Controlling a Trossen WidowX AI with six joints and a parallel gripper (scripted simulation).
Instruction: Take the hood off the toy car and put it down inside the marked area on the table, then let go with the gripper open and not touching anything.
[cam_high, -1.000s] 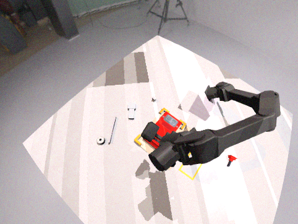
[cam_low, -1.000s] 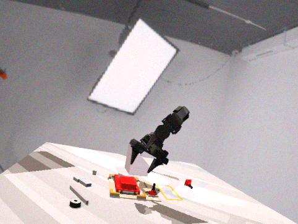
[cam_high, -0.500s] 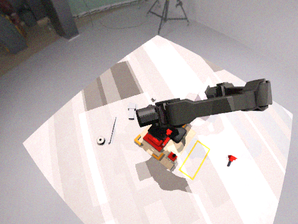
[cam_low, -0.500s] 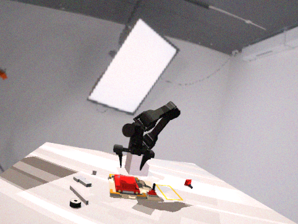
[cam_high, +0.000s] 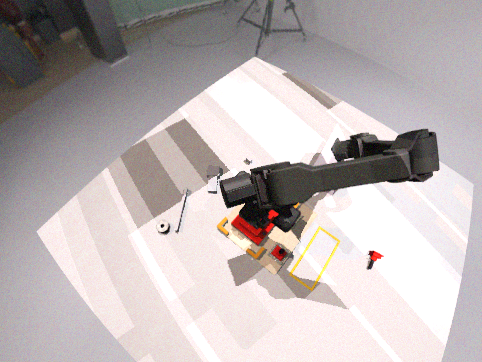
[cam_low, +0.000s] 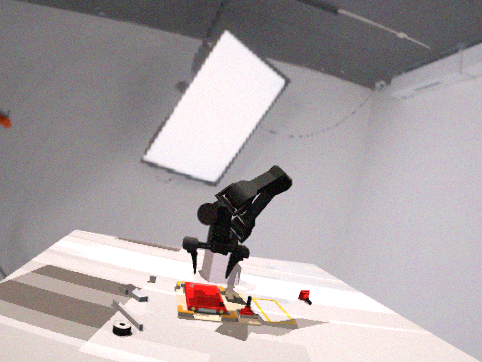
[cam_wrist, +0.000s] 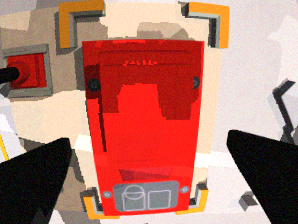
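The red toy car (cam_high: 248, 231) (cam_low: 212, 309) (cam_wrist: 91, 57) lies on a tan board between orange corner brackets. Its hood seems to be the raised red panel (cam_wrist: 142, 132) on top, in place; its exact edges are hard to tell from the red body. My gripper (cam_low: 212, 275) (cam_wrist: 151, 142) is open and empty above the car, its fingers to either side of the car in the wrist view. In the top view the arm hides the fingertips and part of the car. The marked area, a yellow outline (cam_high: 305, 251) (cam_low: 262, 299), lies beside the board with nothing in it.
The tan board (cam_high: 272, 266) (cam_wrist: 30, 117) also bears a red square base with a black stick (cam_high: 279, 251) (cam_low: 246, 311). A red and black piece (cam_high: 374, 257) (cam_low: 304, 295) lies beyond the outline. A roll (cam_high: 163, 226) (cam_low: 121, 328), a rod (cam_high: 182, 210) and a grey part (cam_high: 213, 185) lie opposite.
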